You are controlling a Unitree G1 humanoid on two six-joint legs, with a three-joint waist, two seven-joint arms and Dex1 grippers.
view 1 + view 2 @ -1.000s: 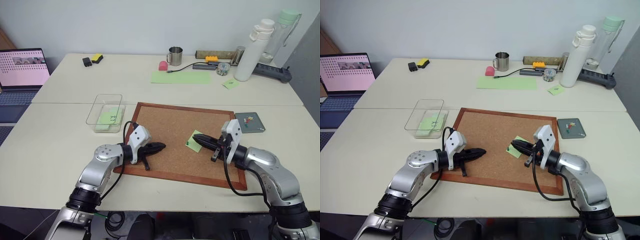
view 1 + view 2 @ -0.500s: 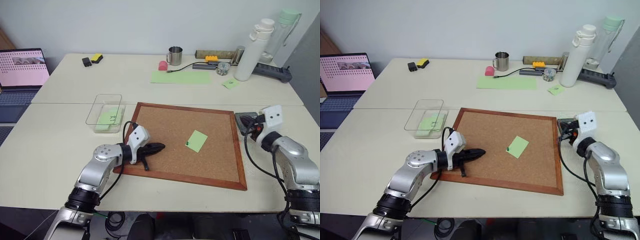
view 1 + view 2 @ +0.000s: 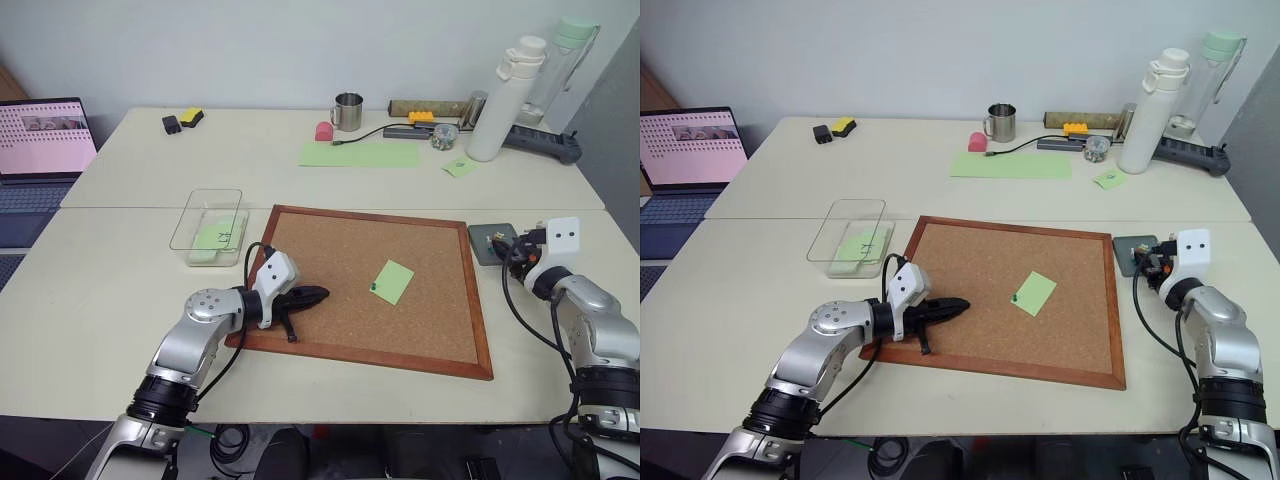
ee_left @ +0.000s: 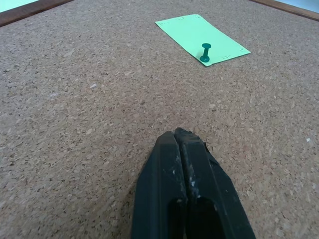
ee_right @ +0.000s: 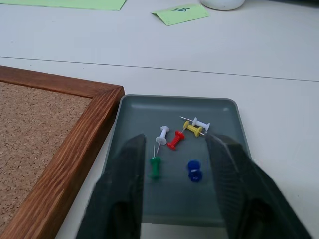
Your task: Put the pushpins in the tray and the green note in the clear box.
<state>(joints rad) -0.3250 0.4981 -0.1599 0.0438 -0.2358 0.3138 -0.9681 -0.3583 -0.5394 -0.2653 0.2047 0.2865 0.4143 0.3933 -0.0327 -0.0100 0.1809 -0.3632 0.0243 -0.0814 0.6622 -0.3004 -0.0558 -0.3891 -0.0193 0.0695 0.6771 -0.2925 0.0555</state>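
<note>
Light green square paper note [image 3: 392, 281] pinned by dark green pushpin [image 4: 205, 52], judged flimsy, best pinched at free edge; left jaws shut empty, right jaws parted, holding nothing.

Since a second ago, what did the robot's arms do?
The right gripper swung from the green note on the corkboard over to the tray and opened; a green pushpin now lies in the tray between its fingers. The left gripper stayed shut on the corkboard, and one pushpin still pins the note.
</note>
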